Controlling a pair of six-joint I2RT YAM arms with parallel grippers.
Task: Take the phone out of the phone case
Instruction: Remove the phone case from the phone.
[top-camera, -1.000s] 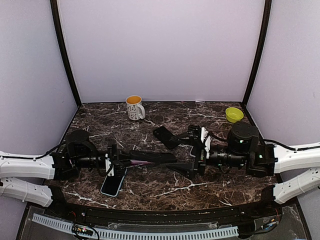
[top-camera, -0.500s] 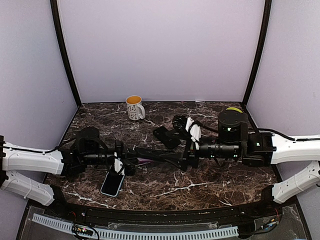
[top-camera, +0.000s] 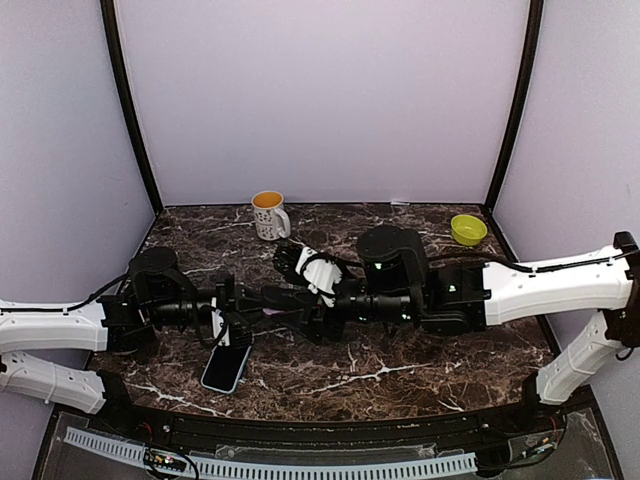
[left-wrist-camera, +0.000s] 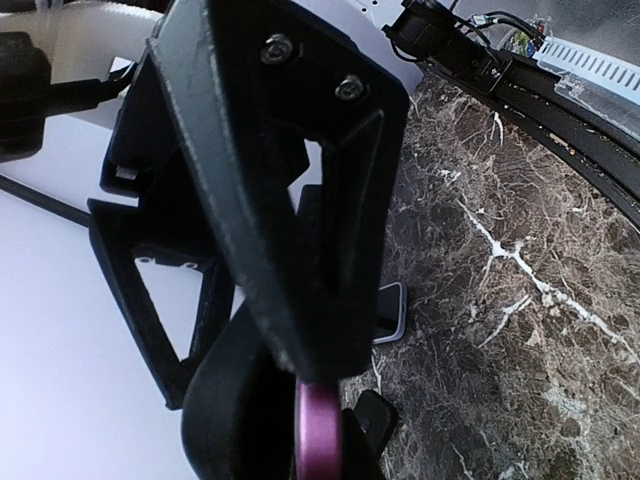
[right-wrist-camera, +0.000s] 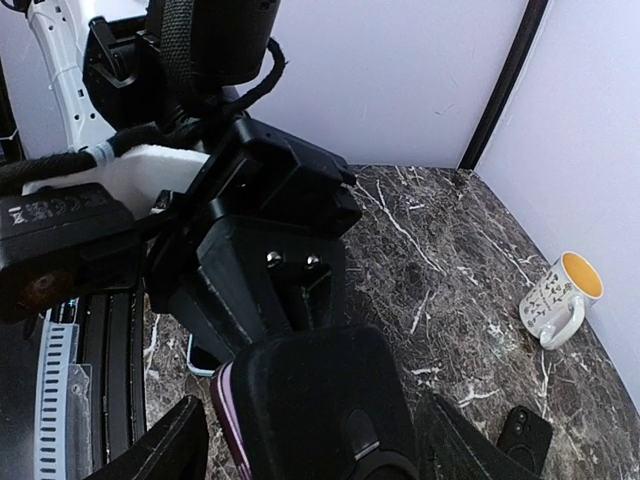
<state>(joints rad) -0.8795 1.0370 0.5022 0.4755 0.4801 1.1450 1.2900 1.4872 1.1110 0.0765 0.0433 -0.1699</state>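
The left gripper (top-camera: 255, 303) was clamped tight on one end of the phone case (right-wrist-camera: 310, 380), holding it up off the marble table (top-camera: 420, 370), roughly level and near the middle of the table's width. From the left wrist view I could see a sliver of purple pinched between its black fingers (left-wrist-camera: 300, 220). The right gripper (right-wrist-camera: 310, 450) had come in from the other end with its jaws spread wide, one finger on each side of the case. I couldn't tell whether the fingers (right-wrist-camera: 172, 440) were actually pressing on it, as a thin gap seemed to show on at least one side.

The case was black, its back facing the right wrist camera, with a round ring or cutout low on that back. A purple phone (right-wrist-camera: 226, 405) showed as a thin edge along one long side and looked fully seated inside.

Directly beneath the left gripper, a second phone (top-camera: 226, 367) with a pale blue rim lay flat on the table, screen up. A small black object (right-wrist-camera: 525, 437) lay on the marble beyond the right arm. A white mug (top-camera: 268, 214) with an orange inside stood near the back wall, and a green bowl (top-camera: 467, 229) sat in the far right corner.
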